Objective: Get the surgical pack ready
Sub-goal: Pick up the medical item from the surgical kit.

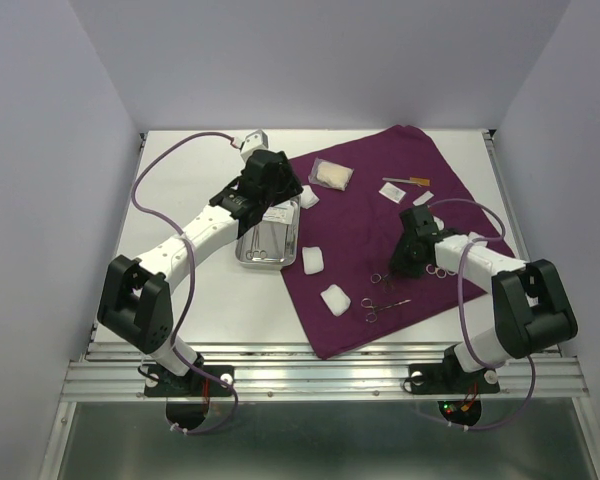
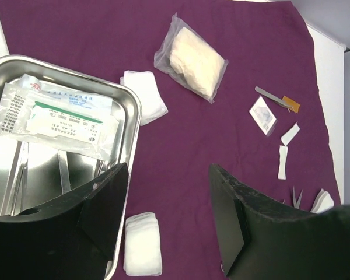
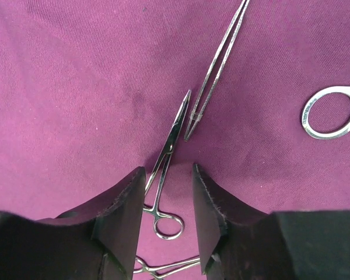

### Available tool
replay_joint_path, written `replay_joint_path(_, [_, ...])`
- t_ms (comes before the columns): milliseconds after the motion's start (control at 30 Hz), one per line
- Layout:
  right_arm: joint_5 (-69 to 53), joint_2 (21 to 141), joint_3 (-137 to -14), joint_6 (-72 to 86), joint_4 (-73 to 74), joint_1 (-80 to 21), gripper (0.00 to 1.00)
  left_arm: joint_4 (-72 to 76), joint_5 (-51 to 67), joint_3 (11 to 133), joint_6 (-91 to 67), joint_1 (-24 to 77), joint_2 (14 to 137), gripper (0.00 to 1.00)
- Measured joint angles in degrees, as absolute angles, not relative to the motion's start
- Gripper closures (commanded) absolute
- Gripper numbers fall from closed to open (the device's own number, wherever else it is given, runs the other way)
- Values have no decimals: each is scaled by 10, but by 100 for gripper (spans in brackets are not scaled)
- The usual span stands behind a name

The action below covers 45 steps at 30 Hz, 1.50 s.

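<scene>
White tabletop (image 1: 200, 300) between pale lilac walls, right half draped with a large dark-purple cloth (image 1: 380, 215).

On that cloth, near right: a slim silver ring-handled forceps (image 3: 174, 131). Lies flat, tips pointing away from the wrist and leaning slightly right, rings nearest the camera. Runs lengthwise along the slot between the fingers, so crosswise to the closing direction, which suits a pinch across the shanks.

Straddled by the right gripper (image 3: 168, 175), jaws set to a narrow gap, one black pad on each side just above the rings. Left pad at or almost at the metal, right pad apart from it; no firm clamp to be seen yet.

Just beyond the tips, thin silver tweezers (image 3: 219, 64), nearly touching the forceps point, angled up and right. Off to the right, one ring of silver scissors (image 3: 332, 111). Under the wrist, part of another ring-handled instrument (image 3: 163, 269).

Farther out, white gauze squares (image 1: 313, 262) down the cloth's left side, and a clear packet of cream padding (image 2: 192, 58) toward the far edge.

At the cloth's left edge, a small shiny rectangular steel tray (image 2: 133, 116), already loaded with flat printed packets (image 2: 58, 114) over a few steel instruments. Above its right rim, the left gripper (image 2: 169, 210), jaws wide, holding nothing.

Probably the pick-up of the forceps for the tray: right arm far nearer, tray well apart to its left across the cloth. Risks: thin shanks slipping from the pads, tweezers nudged on the lift.
</scene>
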<state>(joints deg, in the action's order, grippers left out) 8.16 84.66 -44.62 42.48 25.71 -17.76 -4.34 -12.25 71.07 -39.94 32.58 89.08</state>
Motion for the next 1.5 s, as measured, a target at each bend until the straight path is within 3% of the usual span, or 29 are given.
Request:
replay_joint_path(700, [137,888,-475,423,227,-208,68,-46,-122,711,-392,326,891,32])
replay_joint_path(1000, [180,886,-486,433,275,-239,62,-46,-122,711,-392,326,891,32])
replay_joint_path(1500, [191,911,-505,448,278,-241,66,-46,-120,711,-388,326,891,32])
